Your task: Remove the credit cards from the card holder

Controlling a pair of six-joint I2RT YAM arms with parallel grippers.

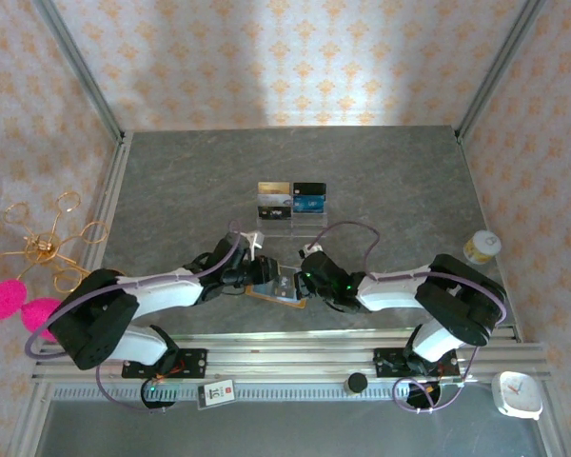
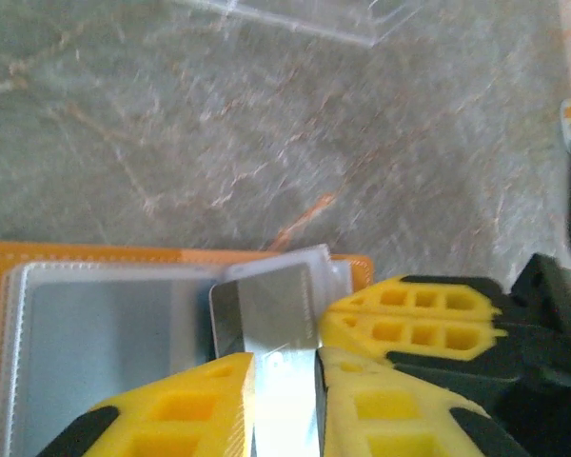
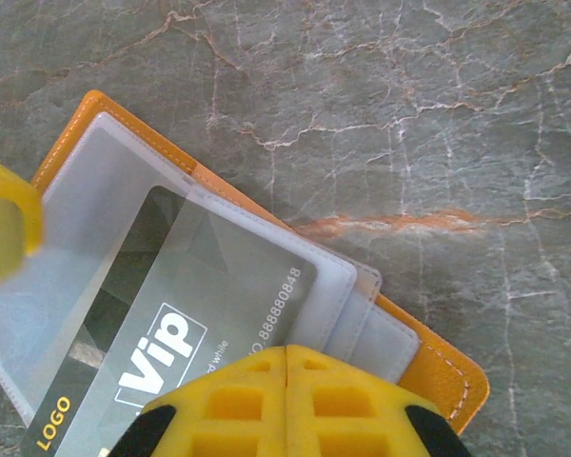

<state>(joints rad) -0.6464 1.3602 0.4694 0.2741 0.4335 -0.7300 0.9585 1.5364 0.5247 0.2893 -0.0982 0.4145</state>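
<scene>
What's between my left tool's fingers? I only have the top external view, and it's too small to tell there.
Observer: A silver-grey card, partly out of a clear sleeve in the orange card holder.
Operator: Is it clamped?
Observer: The left tool is still open above it. It isn't pinching the card.
Operator: And the other side?
Observer: The right tool is shut, its tips meeting over a black card marked VIP that shows through clear plastic.
</scene>
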